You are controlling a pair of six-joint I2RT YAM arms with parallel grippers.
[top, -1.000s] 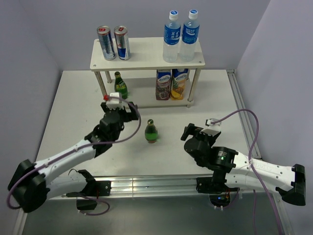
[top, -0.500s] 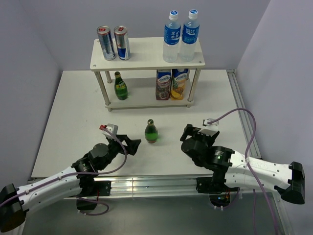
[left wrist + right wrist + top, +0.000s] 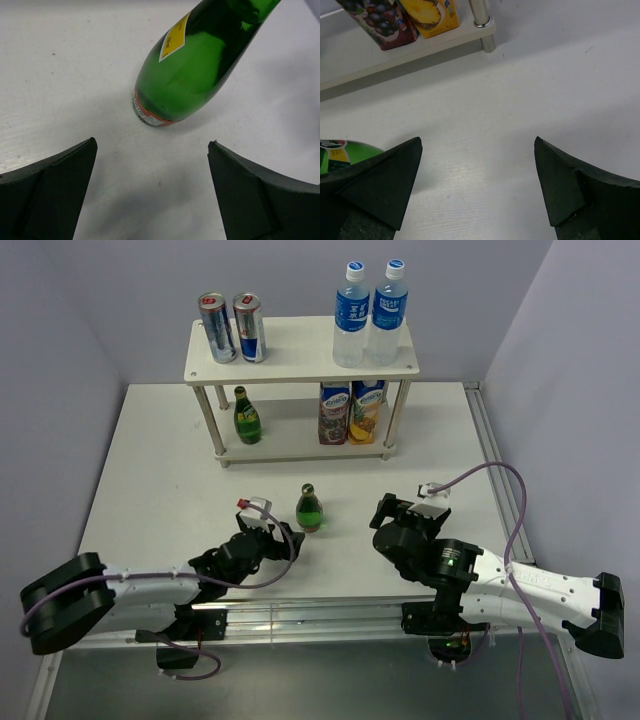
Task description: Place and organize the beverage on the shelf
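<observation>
Seen from above, the green glass bottle (image 3: 310, 508) stands upright on the white counter (image 3: 140, 470) between pale walls, in front of the shelf (image 3: 300, 352). The left tool (image 3: 284, 534) is just beside it and the right tool (image 3: 386, 510) is apart, both spread wide and empty. The left wrist view shows fingers (image 3: 50, 190) flanking the bottle's base without touching. The bottle is probably stiff, slick and breakable, best held round its wide body. The right wrist view shows matte counter and juice cartons (image 3: 400, 17) on the lower board.
</observation>
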